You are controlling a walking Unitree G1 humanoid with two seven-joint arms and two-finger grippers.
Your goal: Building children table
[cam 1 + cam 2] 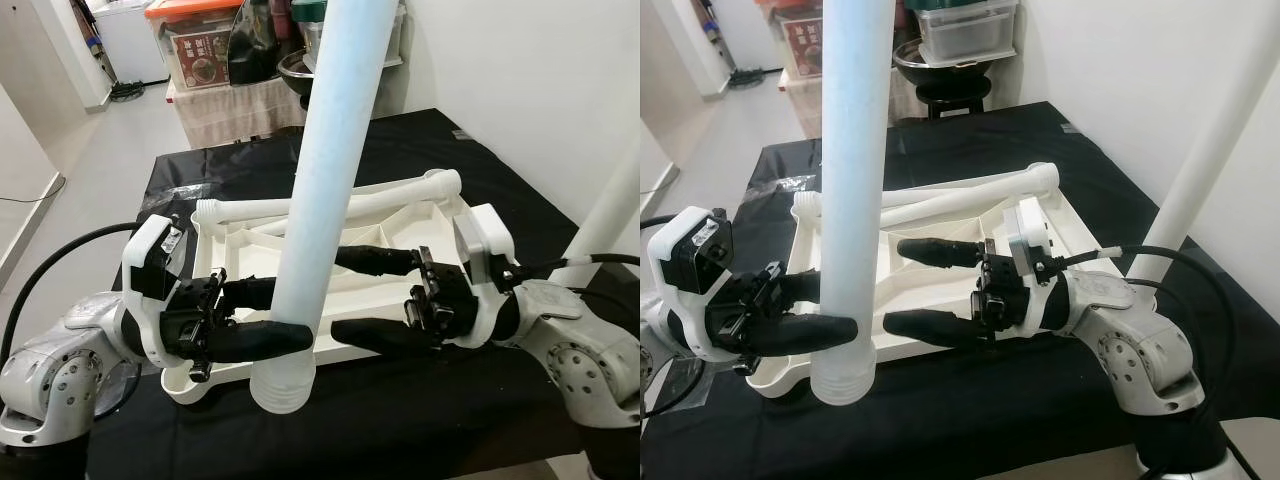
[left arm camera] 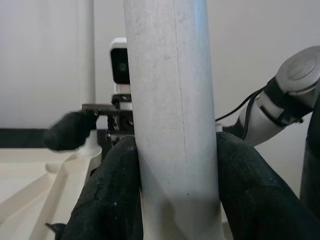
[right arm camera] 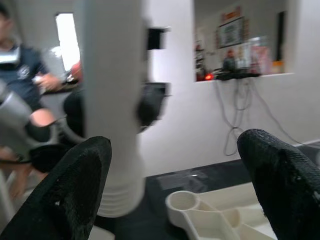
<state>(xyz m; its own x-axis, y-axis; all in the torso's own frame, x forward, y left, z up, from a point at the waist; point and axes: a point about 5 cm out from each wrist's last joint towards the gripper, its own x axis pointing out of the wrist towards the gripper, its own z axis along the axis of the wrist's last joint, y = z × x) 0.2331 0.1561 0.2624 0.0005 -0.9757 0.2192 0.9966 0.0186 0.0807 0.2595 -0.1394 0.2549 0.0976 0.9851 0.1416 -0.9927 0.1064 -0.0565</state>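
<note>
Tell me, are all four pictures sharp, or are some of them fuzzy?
The two eye views are sharp and evenly lit: the white leg, the tabletop and the black cloth are crisp. The left wrist view is sharp on the leg between its fingers, but the far gripper is soft. The right wrist view is blurred, with a person and the leg smeared.

White leg (image 1: 335, 150), cream tabletop (image 1: 400, 215), black cloth (image 1: 230, 165).

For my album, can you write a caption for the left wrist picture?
The left hand squeezes a tall white table leg upright between its black fingers.
</note>
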